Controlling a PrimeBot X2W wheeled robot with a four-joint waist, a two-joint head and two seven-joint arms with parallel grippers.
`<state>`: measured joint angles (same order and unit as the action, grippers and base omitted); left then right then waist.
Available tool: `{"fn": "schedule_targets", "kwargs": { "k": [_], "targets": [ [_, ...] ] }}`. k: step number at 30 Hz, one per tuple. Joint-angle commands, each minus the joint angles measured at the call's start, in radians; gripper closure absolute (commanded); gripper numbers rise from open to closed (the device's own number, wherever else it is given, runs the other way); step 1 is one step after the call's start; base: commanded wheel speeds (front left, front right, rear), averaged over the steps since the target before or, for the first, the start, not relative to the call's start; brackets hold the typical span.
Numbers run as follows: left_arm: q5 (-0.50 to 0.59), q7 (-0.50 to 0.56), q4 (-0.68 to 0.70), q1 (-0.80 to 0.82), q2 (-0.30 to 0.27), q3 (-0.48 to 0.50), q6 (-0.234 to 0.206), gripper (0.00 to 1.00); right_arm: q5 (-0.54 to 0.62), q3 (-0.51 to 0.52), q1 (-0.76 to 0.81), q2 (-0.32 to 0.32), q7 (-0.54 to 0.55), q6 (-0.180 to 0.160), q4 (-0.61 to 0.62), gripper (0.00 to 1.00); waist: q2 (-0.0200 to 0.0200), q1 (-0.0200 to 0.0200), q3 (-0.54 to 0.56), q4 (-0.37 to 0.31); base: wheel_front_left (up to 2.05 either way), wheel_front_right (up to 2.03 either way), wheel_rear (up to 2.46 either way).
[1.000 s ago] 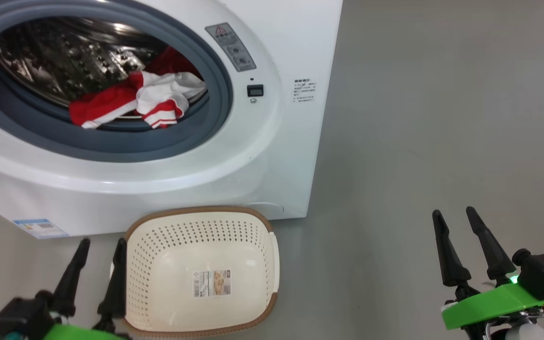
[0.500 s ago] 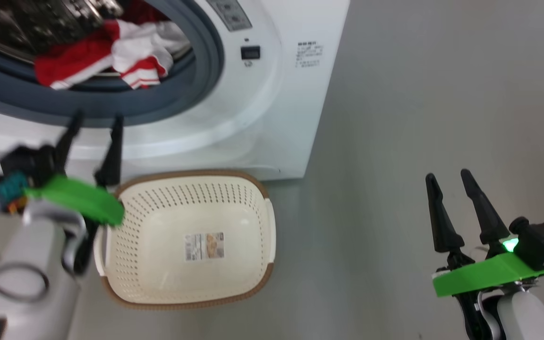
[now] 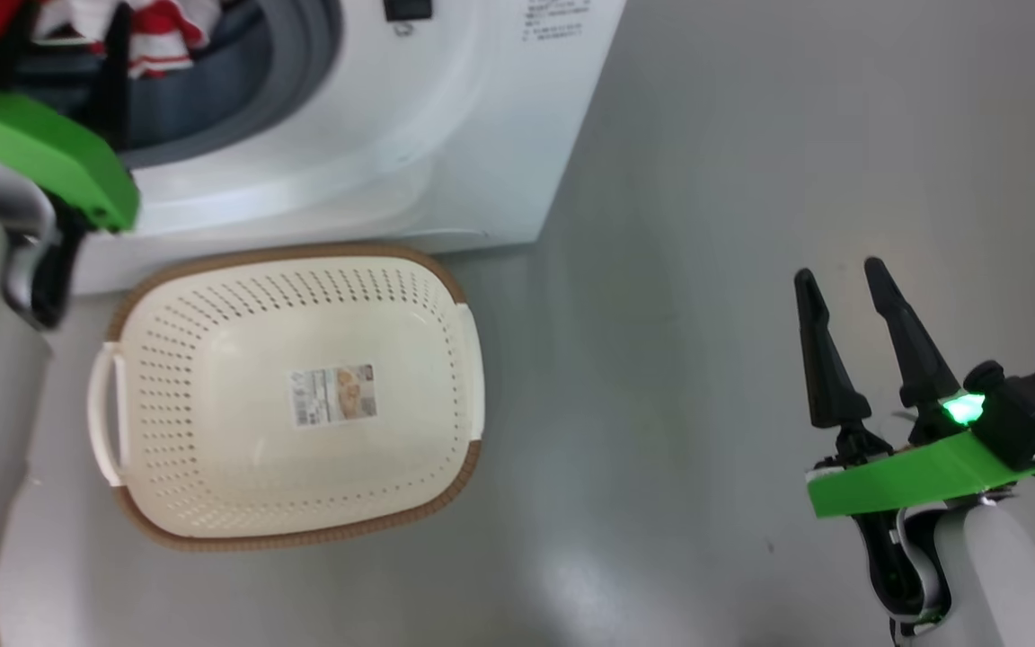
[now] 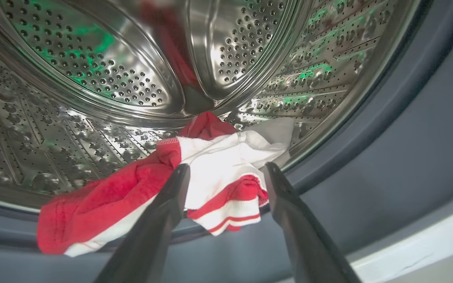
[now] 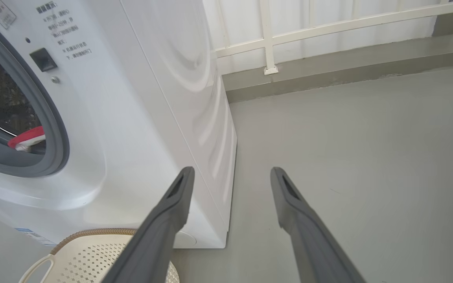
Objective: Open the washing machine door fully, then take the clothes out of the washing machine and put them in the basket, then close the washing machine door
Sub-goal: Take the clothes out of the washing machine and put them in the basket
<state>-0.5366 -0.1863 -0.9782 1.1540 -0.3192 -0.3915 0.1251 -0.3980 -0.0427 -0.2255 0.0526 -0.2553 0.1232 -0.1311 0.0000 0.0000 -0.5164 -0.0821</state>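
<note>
The white washing machine [image 3: 446, 135] stands open, and its door is out of view. Red and white clothes [image 4: 112, 200] lie heaped on the front lip of the steel drum [image 4: 92, 78], over the grey rubber ring. My left gripper [image 4: 226, 168] is open at the drum mouth, with its fingers on either side of the striped white fold and not closed on it. The cream basket [image 3: 302, 537] sits empty on the floor before the machine. My right gripper [image 3: 836, 270] hangs open over bare floor to the right, holding nothing.
My left forearm and its green bracket [image 3: 50, 153] reach past the basket's left end. A pale railing and low kerb [image 5: 328, 59] run behind the machine. Grey floor [image 3: 661, 404] spreads to the right of the basket.
My left arm has moved from beside the basket to the drum mouth. The head camera has tilted down, shifting the whole picture. The right gripper stays open.
</note>
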Motion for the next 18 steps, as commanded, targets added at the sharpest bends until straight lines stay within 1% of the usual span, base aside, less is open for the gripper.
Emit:
{"fn": "schedule_targets", "kwargs": {
  "k": [1, 8, 15, 18],
  "targets": [
    [-0.014, -0.003, -0.003, 0.038, -0.063, 0.01, 0.006, 0.0, -0.006, -0.026, -0.011, -0.002, -0.006, 0.008, 0.03, 0.0, 0.0, 0.0, -0.055, -0.039, 0.0, 0.0, 0.0],
    [-0.063, -0.006, -0.098, 0.117, -0.103, -0.056, 0.006, 0.0, -0.02, -0.046, -0.013, -0.002, -0.006, 0.008, 0.041, 0.0, 0.0, 0.0, -0.091, -0.073, 0.0, 0.0, 0.0],
    [-0.103, -0.021, -0.177, 0.179, -0.151, -0.084, 0.006, 0.0, -0.027, -0.063, -0.015, -0.002, -0.006, 0.008, 0.052, 0.0, 0.0, 0.0, -0.12, -0.101, 0.0, 0.0, 0.0],
    [-0.112, -0.02, -0.193, 0.199, -0.159, -0.105, 0.006, 0.0, -0.031, -0.066, -0.014, -0.002, -0.006, 0.008, 0.057, 0.0, 0.0, 0.0, -0.129, -0.106, 0.0, 0.0, 0.0]
  ]
}}
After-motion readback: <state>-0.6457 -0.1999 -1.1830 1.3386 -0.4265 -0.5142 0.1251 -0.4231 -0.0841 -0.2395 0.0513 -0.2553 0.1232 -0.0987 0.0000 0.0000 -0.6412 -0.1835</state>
